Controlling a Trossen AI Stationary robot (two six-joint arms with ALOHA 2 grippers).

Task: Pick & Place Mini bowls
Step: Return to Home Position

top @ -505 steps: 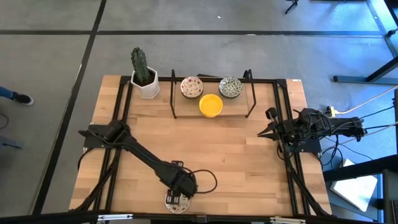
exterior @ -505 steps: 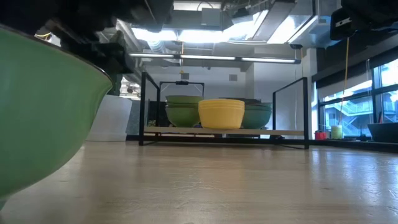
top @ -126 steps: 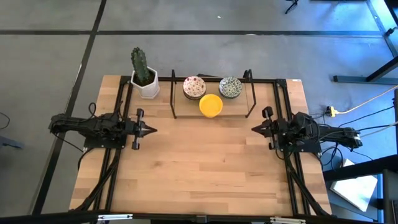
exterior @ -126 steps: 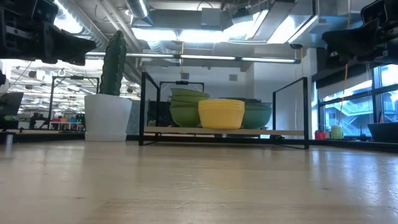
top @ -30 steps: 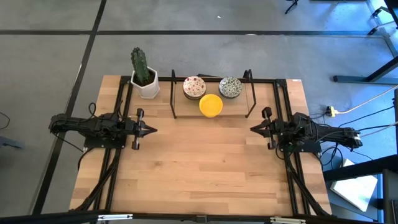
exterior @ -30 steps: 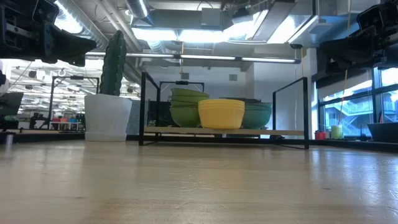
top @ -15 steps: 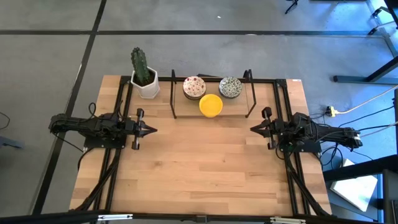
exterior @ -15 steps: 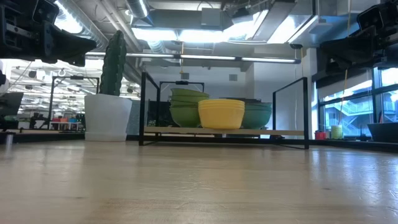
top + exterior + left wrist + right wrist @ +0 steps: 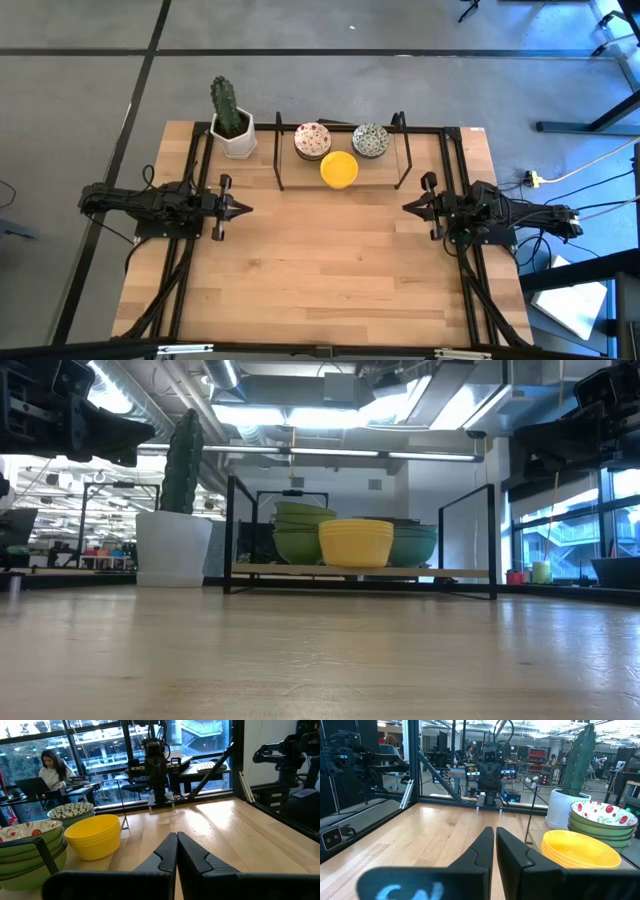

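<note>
High view: small round bowls in plain yellow stack (image 9: 339, 169), red-speckled white stack (image 9: 312, 141) and green-grey patterned stack (image 9: 371, 140) on black-framed shelf (image 9: 278, 166) at pale wooden worktop (image 9: 320, 265) far edge; left pincer (image 9: 246, 209), right pincer (image 9: 407, 207) at opposite sides, both pinched narrow.

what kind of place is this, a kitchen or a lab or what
Most likely a robotics lab or workshop, not a kitchen. Two robot arms, left gripper and right gripper, sit at a black-framed wooden table. There are exposed ceiling ducts overhead, and a person works at a laptop among desks beyond.
</note>
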